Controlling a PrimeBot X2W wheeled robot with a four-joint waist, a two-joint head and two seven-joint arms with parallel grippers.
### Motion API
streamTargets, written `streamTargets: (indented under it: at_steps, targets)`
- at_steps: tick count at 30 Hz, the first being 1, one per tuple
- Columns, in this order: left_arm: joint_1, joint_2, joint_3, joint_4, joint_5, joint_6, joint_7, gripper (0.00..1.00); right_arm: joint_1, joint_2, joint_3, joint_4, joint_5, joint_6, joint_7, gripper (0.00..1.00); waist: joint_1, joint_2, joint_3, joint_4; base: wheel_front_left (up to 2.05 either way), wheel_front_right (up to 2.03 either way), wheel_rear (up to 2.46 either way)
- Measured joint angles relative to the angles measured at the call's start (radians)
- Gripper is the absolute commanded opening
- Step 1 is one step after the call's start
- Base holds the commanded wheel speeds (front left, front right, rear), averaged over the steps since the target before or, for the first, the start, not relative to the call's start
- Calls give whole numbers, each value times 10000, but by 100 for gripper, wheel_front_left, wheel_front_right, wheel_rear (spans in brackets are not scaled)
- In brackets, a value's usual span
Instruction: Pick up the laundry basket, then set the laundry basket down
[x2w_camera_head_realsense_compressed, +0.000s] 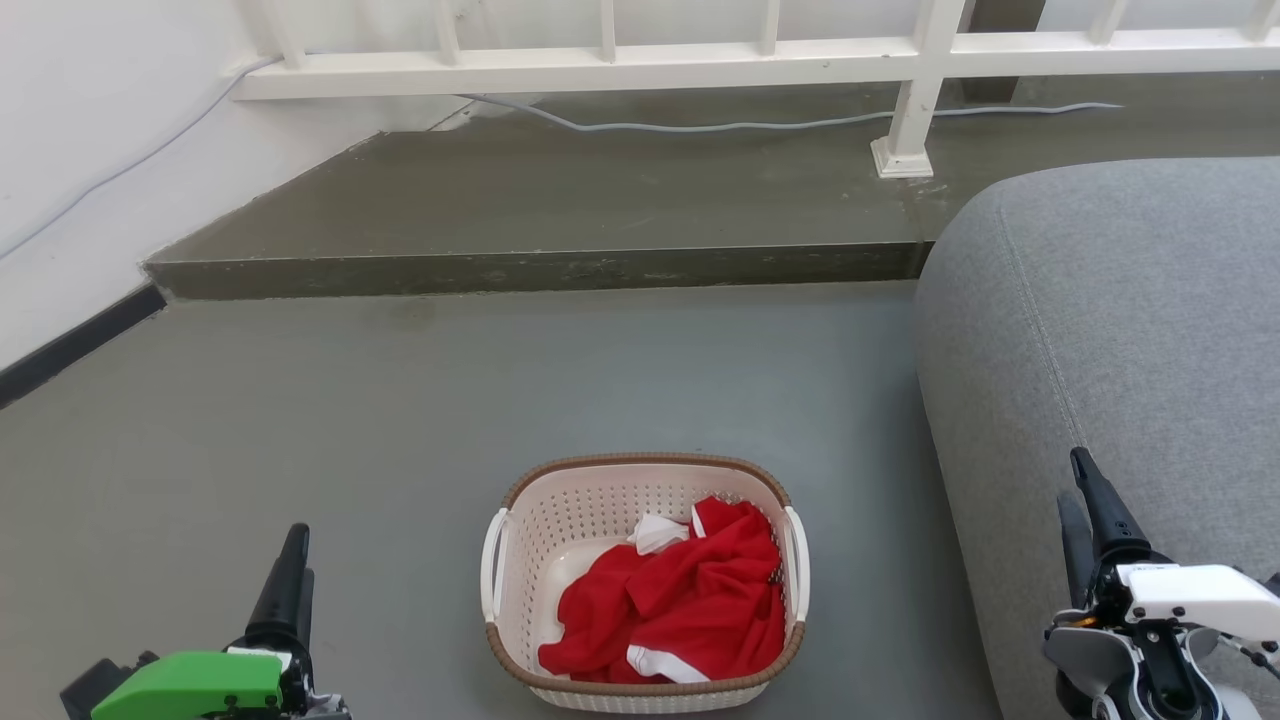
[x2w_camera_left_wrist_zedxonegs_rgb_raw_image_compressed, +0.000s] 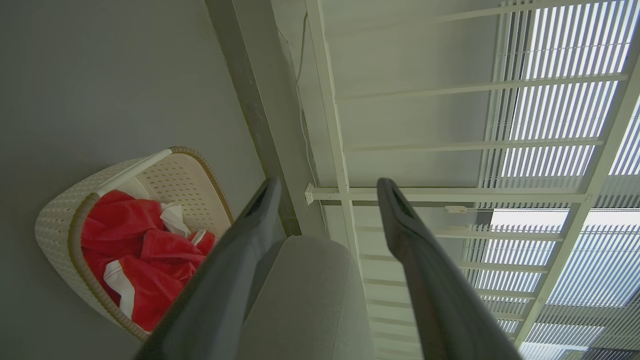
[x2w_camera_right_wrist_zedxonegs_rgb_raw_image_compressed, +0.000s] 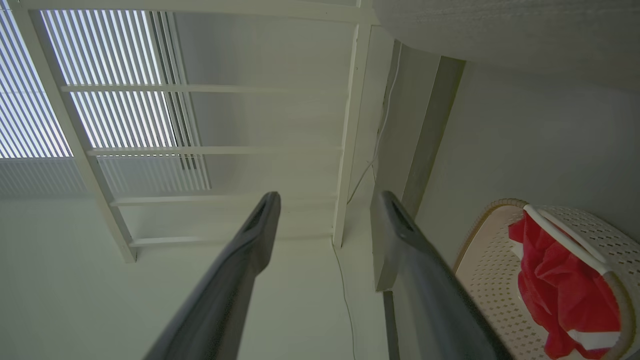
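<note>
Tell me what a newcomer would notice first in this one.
The red cloth heaped in the basket, which sits on the grey floor at the bottom centre of the head view. Next, the grey sofa along the right, and the open left gripper and right gripper flanking the basket without touching it.

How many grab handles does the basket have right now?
2 on the laundry basket: the left handle on its left wall, the right handle on its right wall, nearer the sofa. Neither is covered.
</note>
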Motion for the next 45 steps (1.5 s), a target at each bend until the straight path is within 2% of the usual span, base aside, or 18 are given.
streamTargets:
  at_steps: [7,18,27,30,45]
  targets:
    - [-5,6,15,-500,1078,75,-201,100,-17,-8,119,-387,-1283,-157,-192,100,0,0,15,2,0,0,0]
    - [-25,98,-238,-1231,3689,255,-568,100,-20,-19,677,-918,-3473,-495,-539,100,0,0,53,15,0,0,0]
    - [-23,257,-752,-1551,5804,556,-834,100,-17,-27,1149,-1220,-5079,-688,-848,100,0,0,68,14,0,0,0]
    - [-20,259,-884,-1645,6404,706,-922,100,-14,-29,1312,-1323,-5567,-849,-941,100,0,0,68,14,0,0,0]
    - [51,255,-1379,-2192,8949,1235,-1419,100,140,-48,1900,-1860,-7833,-1218,-1411,100,0,0,41,15,0,0,0]
